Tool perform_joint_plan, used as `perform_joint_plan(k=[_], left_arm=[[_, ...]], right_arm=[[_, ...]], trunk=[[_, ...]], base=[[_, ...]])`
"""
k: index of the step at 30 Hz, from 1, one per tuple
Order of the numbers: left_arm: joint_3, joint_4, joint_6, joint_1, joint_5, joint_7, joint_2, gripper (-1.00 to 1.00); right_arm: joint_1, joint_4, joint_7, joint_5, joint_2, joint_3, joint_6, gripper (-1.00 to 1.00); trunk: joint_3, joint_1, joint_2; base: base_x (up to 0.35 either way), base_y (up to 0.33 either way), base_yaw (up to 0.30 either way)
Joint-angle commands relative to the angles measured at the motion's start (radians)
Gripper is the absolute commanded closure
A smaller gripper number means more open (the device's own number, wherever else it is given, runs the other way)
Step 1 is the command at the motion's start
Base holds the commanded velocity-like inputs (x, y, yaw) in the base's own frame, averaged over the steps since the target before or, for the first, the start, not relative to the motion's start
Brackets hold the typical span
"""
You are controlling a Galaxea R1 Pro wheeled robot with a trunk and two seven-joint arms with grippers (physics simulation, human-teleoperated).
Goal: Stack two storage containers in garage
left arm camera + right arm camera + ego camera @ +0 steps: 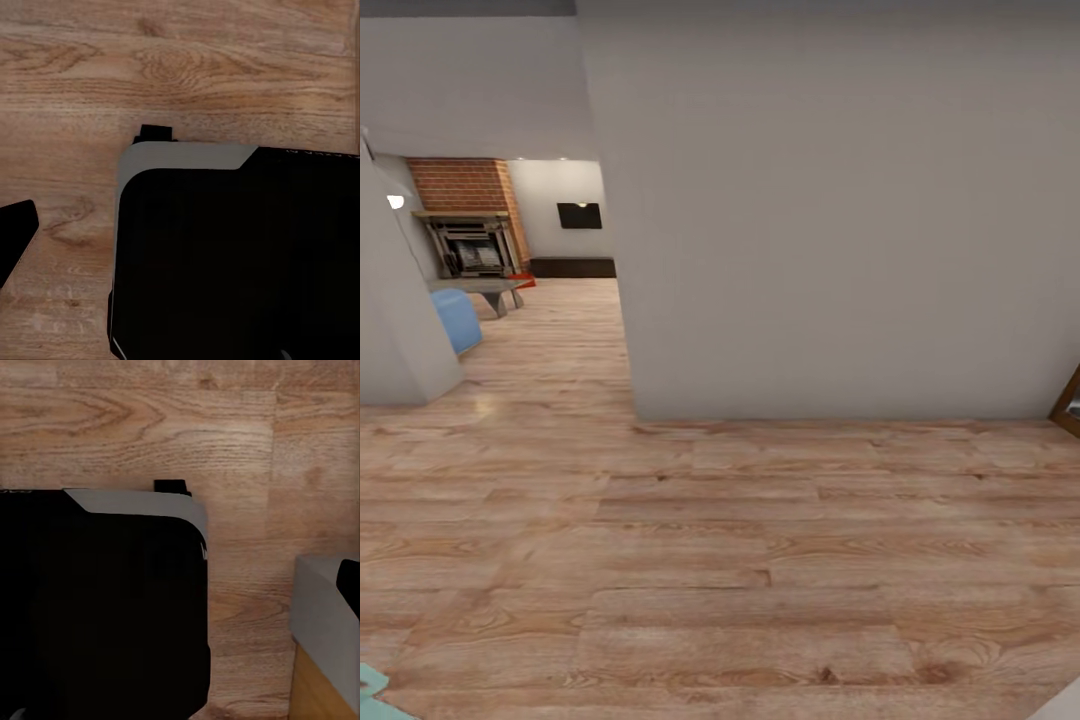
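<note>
Head view first: deep in the living room, through the opening beside the big white wall, there's a small orange-red patch at the end of a grey table. It may be one of the storage containers, but it is too small to be sure, and I can't make out its long axis or which way it points. Around it sit a brick fireplace, a black TV on the far wall, a long dark low bench beneath it, and a light blue sofa nearer the camera. Light plank flooring runs from there right up to the camera.

Left wrist view: plank flooring, the robot's black base with its grey trim, and a dark wedge that looks like the left tool (open or closed, I cannot tell). Right wrist view: the same black base, and a dark sliver of the right tool over a grey-and-wood corner; its state can't be read either. Both tools hang over flooring by the base, well apart from that distant orange-red patch.
</note>
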Motion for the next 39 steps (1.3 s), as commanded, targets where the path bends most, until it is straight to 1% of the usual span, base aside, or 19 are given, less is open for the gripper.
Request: perform_joint_plan(k=[1,20,39], left_arm=[[-0.001,0.001,-0.003,-0.001,0.010,-0.004,0.000,-1.00],[-0.001,0.001,-0.002,-0.001,0.010,-0.004,0.000,-1.00],[-0.001,0.001,-0.003,-0.001,0.010,-0.004,0.000,-1.00]], right_arm=[[-0.001,0.003,-0.001,-0.009,0.001,0.008,-0.005,-1.00],[-0.001,0.003,-0.001,-0.008,0.002,0.009,-0.005,-1.00],[-0.001,0.003,-0.002,-0.007,0.001,0.009,-0.005,-1.00]], trunk=[[-0.001,0.001,-0.001],[-0.001,0.001,-0.001],[-0.001,0.001,-0.001]], base=[[0.322,0.000,0.000],[0.322,0.000,0.006],[0.322,0.000,0.255]])
